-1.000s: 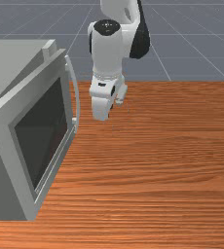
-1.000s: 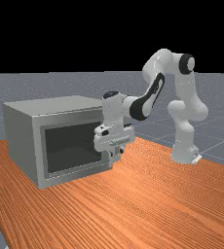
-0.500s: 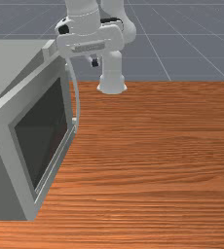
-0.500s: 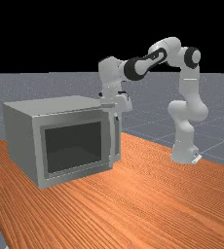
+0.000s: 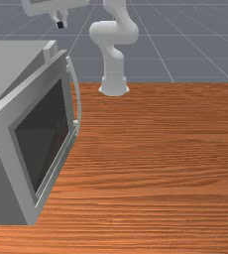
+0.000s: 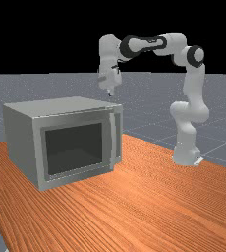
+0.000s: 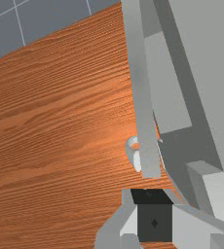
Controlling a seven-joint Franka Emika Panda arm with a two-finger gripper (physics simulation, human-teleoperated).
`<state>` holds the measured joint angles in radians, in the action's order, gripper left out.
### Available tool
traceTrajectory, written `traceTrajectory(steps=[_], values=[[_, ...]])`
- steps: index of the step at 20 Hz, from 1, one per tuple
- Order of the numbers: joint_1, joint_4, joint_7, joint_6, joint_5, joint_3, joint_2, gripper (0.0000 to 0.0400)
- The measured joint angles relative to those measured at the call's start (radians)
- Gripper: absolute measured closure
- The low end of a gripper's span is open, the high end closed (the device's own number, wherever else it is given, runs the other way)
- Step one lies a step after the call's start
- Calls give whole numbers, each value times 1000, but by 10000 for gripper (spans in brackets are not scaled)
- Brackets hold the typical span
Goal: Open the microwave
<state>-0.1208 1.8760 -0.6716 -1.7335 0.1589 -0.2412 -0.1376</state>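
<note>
Door a little open, gripper high: coming down in a wrong place could close it again.

The microwave (image 5: 9, 79) stands at the left of the front view, its door (image 5: 41, 134) ajar, with the handle (image 5: 78, 99) on the free side. In the far view, the gripper (image 6: 110, 93) is in the upper middle, above the microwave; its fingers (image 7: 145, 221) look closed together and hold nothing. If they go down outside the door, a push would probably shut the gap (image 7: 182, 151). If the descent is not well aligned, the tips may hit the door's top edge or the body (image 7: 211, 58), because the opening is narrow.
</note>
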Motion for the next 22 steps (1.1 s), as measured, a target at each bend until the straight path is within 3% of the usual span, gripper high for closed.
traceTrajectory(steps=[1, 2, 3, 4, 5, 7, 9, 10, 11, 14, 22], values=[[-19, -21, -13, 3, 0, -15, 2, 400], [-32, -34, -27, 0, -1, -23, 3, 365], [-39, -43, -38, -8, -3, -26, 7, 222], [-42, -52, -44, -17, -4, -26, 19, 135], [-42, -63, -49, -24, -5, -25, 39, 82], [-40, -109, -54, -31, -6, -23, 97, 30], [-39, -179, -69, -33, -5, -21, 179, 241], [-38, -217, -75, -27, -5, -20, 220, 303], [-38, -247, -79, -23, -5, -19, 254, 341], [-36, -280, -83, -18, -4, -17, 295, 387], [-42, -293, -79, -37, -26, -28, 334, 400]])
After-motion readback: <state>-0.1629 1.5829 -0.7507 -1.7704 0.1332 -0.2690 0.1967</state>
